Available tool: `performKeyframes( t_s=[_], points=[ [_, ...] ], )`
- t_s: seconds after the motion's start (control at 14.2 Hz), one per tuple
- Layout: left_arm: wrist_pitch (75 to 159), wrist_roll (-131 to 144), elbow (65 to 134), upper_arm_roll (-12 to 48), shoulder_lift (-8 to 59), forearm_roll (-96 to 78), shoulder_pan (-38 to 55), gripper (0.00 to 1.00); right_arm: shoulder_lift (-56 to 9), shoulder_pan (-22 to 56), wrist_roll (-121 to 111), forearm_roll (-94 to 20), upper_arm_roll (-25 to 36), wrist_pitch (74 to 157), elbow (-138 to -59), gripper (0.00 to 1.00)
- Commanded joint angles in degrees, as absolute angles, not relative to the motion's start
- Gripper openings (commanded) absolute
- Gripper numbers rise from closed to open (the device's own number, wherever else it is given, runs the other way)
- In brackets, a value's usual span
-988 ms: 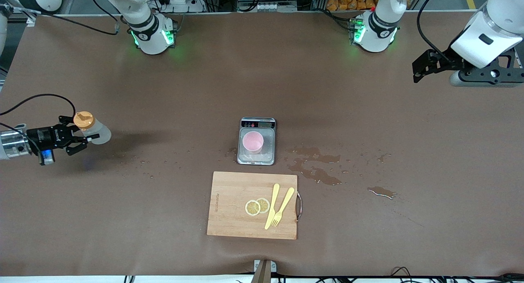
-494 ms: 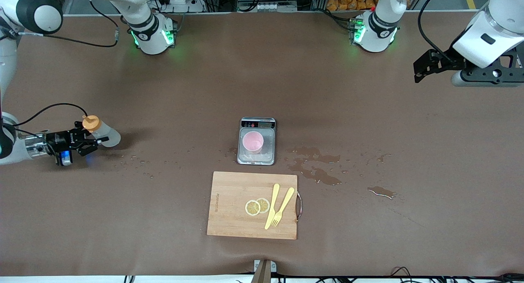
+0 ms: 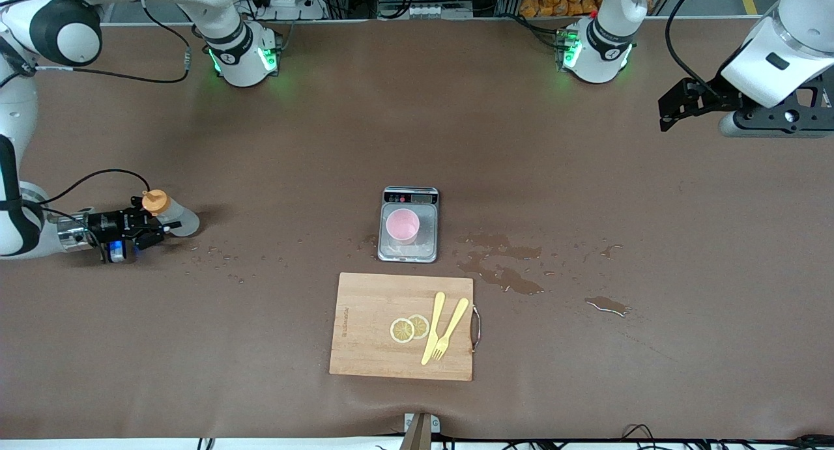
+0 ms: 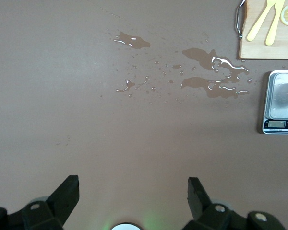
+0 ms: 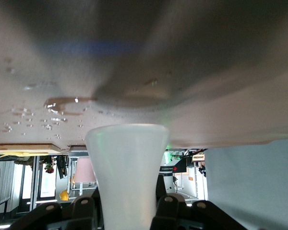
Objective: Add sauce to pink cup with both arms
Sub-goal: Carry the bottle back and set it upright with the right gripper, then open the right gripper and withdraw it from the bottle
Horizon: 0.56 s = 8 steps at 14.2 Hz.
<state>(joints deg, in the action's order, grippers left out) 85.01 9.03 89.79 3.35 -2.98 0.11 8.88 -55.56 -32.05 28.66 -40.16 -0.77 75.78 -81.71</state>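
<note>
So your right claw (image 3: pixel 156 227) is clamped on the sauce bottle (image 3: pixel 171 214) low near the tabletop's (image 3: pixel 260 144) right-arm end, well apart from the pink cup (image 3: pixel 402 225) on the scale (image 3: pixel 409 224). Your left claw (image 3: pixel 666 111) waits open, up by its own edge.

You are viewing one squeeze bottle (image 3: pixel 171 217), one pink cup (image 3: pixel 402 226), one digital scale (image 3: pixel 409 198), one cutting board (image 3: pixel 371 333), two lemon slices (image 3: pixel 409 328), one yellow knife (image 3: pixel 433 327), one yellow fork (image 3: pixel 451 329).
</note>
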Motion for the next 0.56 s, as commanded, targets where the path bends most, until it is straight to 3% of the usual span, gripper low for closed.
performKeyframes(
  t_s=[0.0, 0.21, 0.35, 0.42, 0.49],
  points=[
    [85.2, 9.1, 90.1, 3.4, -4.1, -1.3, 8.5, 1.00, -56.3, -33.3, 28.5, -41.2, -1.5, 75.0, -81.1, 0.00],
    [85.2, 9.1, 90.1, 3.4, -4.1, -1.4, 8.4, 1.00, -56.3, -34.3, 28.5, -40.8, -1.5, 74.8, -81.4, 0.00],
    [85.2, 9.1, 90.1, 3.7, -4.2, -1.4, 8.5, 1.00, -56.3, -34.3, 28.5, -40.7, -1.5, 74.7, -81.3, 0.25],
    [85.2, 9.1, 90.1, 3.7, -4.2, -1.4, 8.5, 1.00, -56.2, -34.2, 28.5, -40.7, -1.5, 74.8, -81.3, 0.49],
    [85.2, 9.1, 90.1, 3.7, -4.2, -1.5, 8.5, 1.00, -56.2, -34.2, 28.5, -40.7, -1.5, 74.8, -81.1, 0.65]
  ],
)
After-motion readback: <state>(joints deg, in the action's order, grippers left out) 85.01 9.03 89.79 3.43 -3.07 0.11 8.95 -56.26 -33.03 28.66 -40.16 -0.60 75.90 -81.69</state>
